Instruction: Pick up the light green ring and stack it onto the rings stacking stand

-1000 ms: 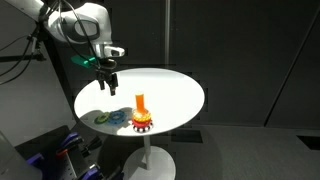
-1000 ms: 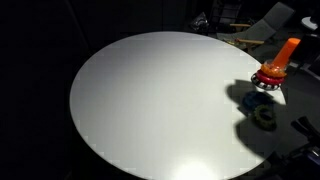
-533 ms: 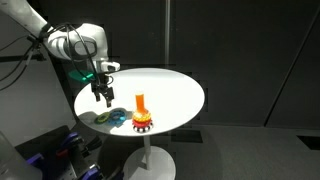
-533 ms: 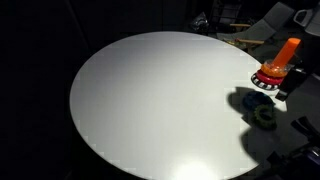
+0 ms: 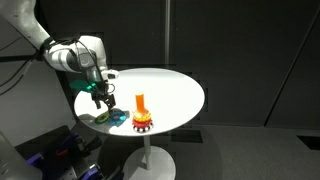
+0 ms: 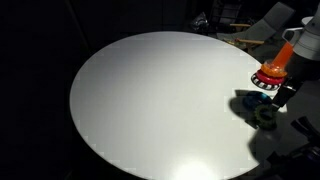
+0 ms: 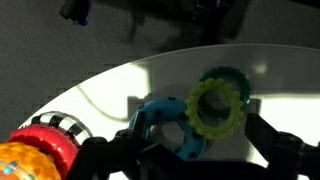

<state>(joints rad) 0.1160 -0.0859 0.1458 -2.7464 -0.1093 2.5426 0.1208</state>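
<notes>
Your gripper [image 5: 101,102] has come down over the last second, from well above the white table [image 5: 175,90] to just over the three rings at its near edge. Its fingers [image 7: 285,150] stand spread open and hold nothing.

In the wrist view the light green ring [image 7: 218,103] lies flat on the table, ahead of the fingertips and inside the gap between them, but off-centre: it sits closer to the finger at the right of that picture. A blue ring [image 7: 165,122] lies against its other side, their edges touching or slightly overlapping, so it also falls within the open span, closer to the other finger.

That offset is what the coming move turns on. The green ring is round and flat, so it has no long axis to line up with; you only need one finger through its hole or both across its rim, with the blue ring left outside the grip. I judge that a small shift toward the green ring before going lower would do that.

The stand [image 5: 141,120], with its orange peg [image 5: 140,103] upright and already holding a red and an orange ring, waits just beside the rings, near the blue one.
</notes>
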